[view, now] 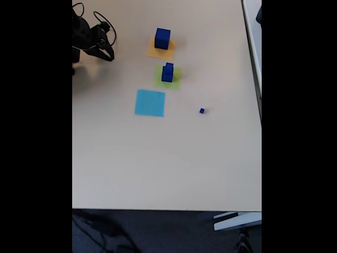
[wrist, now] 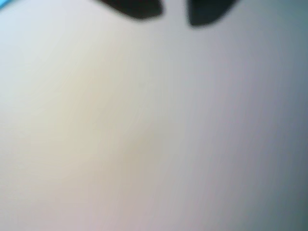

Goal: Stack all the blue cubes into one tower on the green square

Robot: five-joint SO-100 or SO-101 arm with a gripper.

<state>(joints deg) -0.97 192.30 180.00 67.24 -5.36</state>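
I am seeing the gripper (view: 107, 51) sitting closed near the desk's (view: 158, 158) far left corner in the fixed view, fingers together. Moving right, a light blue square (view: 150, 103) is lying flat. Beyond it, the biggest cube (view: 162, 38) is standing upright on the orange square (view: 159, 50). Two stacked cubes (view: 167, 72) are rising vertically on the green square (view: 168, 78). The tiny cube (view: 201, 110) is sitting alone toward the right edge. In the wrist view, dark fingertips (wrist: 139, 8) are hanging over blurred pale desk.

From my remote seat, the fixed view shows three squares (view: 150, 102) in a diagonal line, cubes (view: 167, 73) stacked on the middle one (view: 175, 78), another cube (view: 162, 38) on the farthest (view: 153, 52), the tiniest (view: 201, 110) alone at right
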